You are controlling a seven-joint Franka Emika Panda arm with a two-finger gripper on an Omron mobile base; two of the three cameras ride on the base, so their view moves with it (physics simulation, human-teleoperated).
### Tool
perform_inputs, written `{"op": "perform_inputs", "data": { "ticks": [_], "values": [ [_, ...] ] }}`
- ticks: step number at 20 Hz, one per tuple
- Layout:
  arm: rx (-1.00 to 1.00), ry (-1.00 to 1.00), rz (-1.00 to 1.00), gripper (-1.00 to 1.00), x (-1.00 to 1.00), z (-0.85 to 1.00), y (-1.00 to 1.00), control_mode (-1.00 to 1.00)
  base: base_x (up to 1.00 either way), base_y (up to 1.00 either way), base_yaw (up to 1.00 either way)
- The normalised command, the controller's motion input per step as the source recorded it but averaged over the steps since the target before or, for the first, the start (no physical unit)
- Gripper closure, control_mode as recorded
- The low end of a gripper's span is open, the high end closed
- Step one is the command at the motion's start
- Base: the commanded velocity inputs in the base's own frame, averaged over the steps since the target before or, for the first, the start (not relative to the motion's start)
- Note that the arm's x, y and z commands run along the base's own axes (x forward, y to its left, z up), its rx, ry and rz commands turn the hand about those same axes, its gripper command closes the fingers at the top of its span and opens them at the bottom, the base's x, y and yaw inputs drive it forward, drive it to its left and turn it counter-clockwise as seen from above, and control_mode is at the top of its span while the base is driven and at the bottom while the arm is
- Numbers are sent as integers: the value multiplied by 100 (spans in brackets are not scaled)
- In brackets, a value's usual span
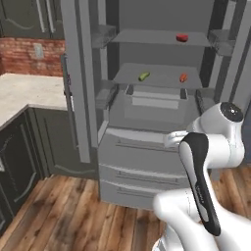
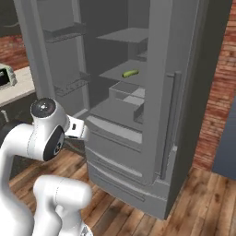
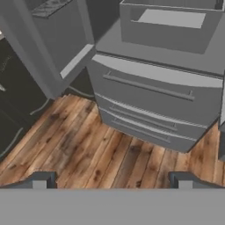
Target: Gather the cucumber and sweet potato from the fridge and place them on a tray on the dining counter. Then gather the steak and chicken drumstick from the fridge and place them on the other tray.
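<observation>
Fridge [image 1: 147, 122] is what we are facing, standing wide open, its two upper doors swung out to either side and its grey interior showing. Below the open compartment we are seeing closed drawers [image 3: 149, 101] with long bar handles, stacked one above the other down to the wooden floor [image 1: 73, 215]. To the left of the fridge we are looking at a pale countertop [image 1: 24, 95] over dark cabinets, with a red brick wall [image 1: 29, 56] behind it.

Inside, we are counting two flat shelves. On the upper shelf [image 1: 152, 38] a dark red piece, which we are taking for the steak [image 1: 182, 37], is lying toward the right side. On the lower shelf [image 1: 157, 77] the cucumber [image 1: 143, 76] is lying left of centre, tilted, and the orange sweet potato [image 1: 183, 77] is resting well apart from it toward the right. From the right base view we are also seeing the cucumber [image 2: 130, 73] on that same shelf. Under the lower shelf a clear crisper bin [image 1: 156, 98] is sitting.

In the hand view we are seeing the end effector [image 3: 112, 181] with its two finger tips standing far apart and holding nothing, pointing down at the floor in front of the drawers, well below the shelves with the food.
</observation>
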Motion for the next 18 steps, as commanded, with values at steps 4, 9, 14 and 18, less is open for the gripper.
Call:
{"op": "perform_inputs", "data": {
  "ticks": [4,9,14,18],
  "values": [
    [0,0,0,-100,0,0,0,100,67,34,-25],
    [0,0,0,-100,0,0,0,100,63,25,-24],
    [0,0,0,-100,0,0,0,100,61,19,-24],
    [0,0,0,-100,0,0,0,100,53,18,-27]
  ]
}}
